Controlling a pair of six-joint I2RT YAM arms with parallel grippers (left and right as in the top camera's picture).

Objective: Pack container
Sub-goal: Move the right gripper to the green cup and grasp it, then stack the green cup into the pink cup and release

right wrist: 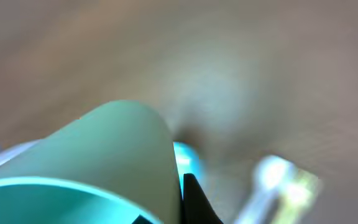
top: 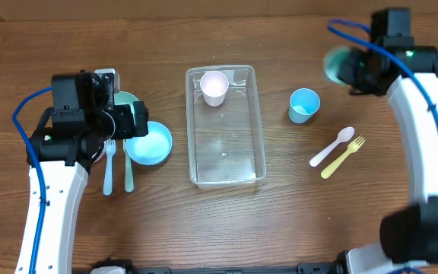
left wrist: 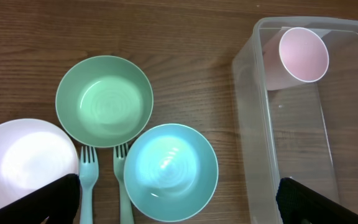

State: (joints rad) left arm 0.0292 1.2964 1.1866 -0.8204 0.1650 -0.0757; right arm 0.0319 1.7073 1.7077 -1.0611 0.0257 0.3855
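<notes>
Wooden counter (top: 280, 205) is carrying clear container (top: 226, 156) at centre, long axis running near-to-far | right claw (top: 345, 67) is pinching green cup (top: 330, 65), container lying to its left, nearer the robot | left claw (left wrist: 179, 208) is hanging spread above blue bowl (left wrist: 169, 168), beside container's left wall.

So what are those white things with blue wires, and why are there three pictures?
They are robot arms at a table. One picture looks down from above; the other two come from cameras on the wrists. In the middle sits a clear tub with a pink cup inside. The left gripper hangs open over a green bowl, a blue bowl, a pink bowl and two forks. The right gripper holds a teal cup, blurry up close. A blue cup, a spoon and a yellow fork lie on that side.
</notes>
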